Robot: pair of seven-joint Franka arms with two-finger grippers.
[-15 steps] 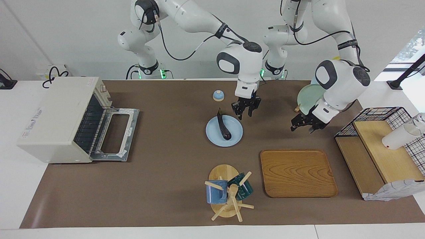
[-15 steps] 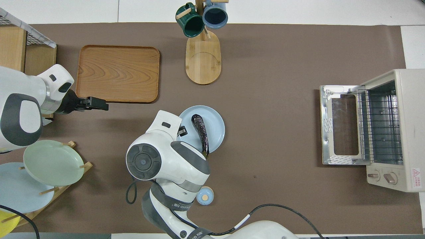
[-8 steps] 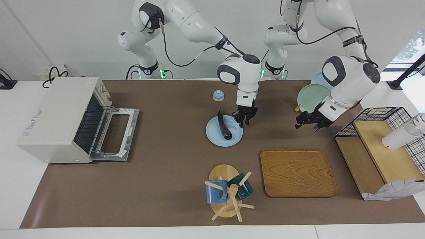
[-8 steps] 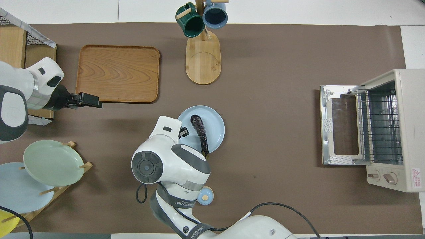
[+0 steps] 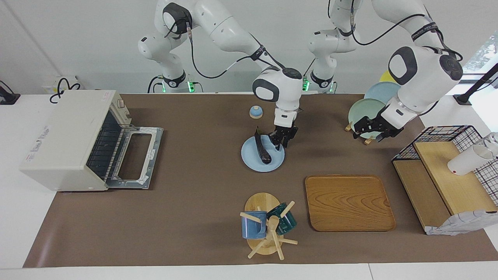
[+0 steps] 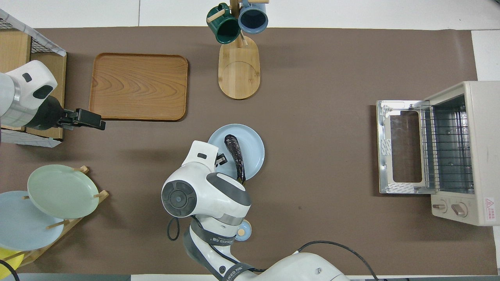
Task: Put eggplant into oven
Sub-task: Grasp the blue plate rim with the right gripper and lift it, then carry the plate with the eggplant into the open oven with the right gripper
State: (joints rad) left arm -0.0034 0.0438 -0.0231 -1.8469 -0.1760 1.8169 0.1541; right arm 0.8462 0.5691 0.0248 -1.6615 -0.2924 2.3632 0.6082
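Because the eggplant (image 5: 262, 148) looks long, slender and glossy, I judge it light but slippery, best pinched across its thicker middle rather than its thin stem. It lies on the light blue plate (image 5: 249, 158) mid-counter, well apart from the oven (image 5: 66, 136), whose door hangs open. The right gripper (image 5: 283, 140) is low beside it, fingers seemingly slightly apart. The left gripper (image 5: 372, 130) waits over the plate rack (image 6: 74, 183); its fingers are wide open.

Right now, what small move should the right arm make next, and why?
Probably close the right end effector on the plate's rim, to move plate and eggplant together. It hangs beside the eggplant, which lies untouched on the blue plate; the oven door is already down.
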